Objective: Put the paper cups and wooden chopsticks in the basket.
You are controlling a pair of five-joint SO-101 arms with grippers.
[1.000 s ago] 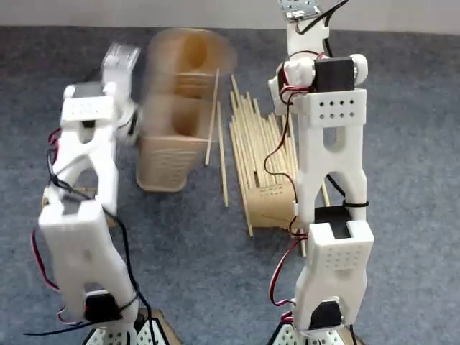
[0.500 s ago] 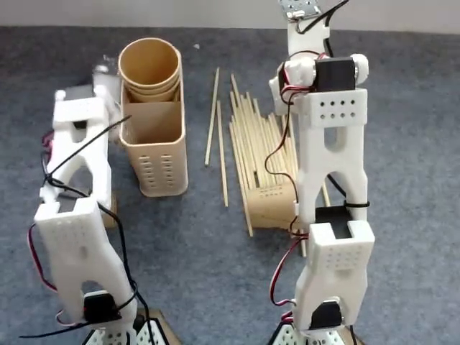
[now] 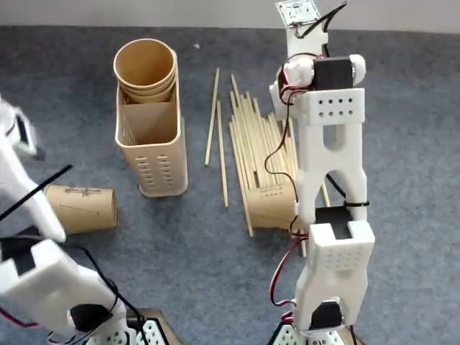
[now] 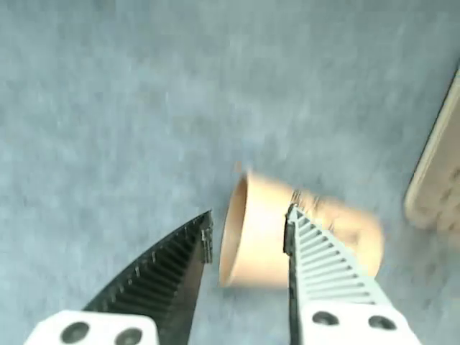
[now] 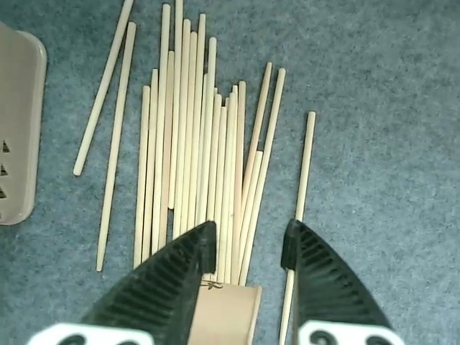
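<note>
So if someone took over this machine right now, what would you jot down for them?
Left gripper: open, empty, over a lying cup near the basket.
Right gripper: open, empty, above the chopsticks.
Done: stacked cups stand in the basket's far compartment.
Left: the lying cup, another cup on its side by the chopsticks' near ends, and all the chopsticks, loose on the grey mat.

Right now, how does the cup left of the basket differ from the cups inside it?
The lone cup lies on its side on the carpet; the stacked cups stand upright in the basket. The lone cup is single; the stacked cups are nested. Both are tan paper.
</note>
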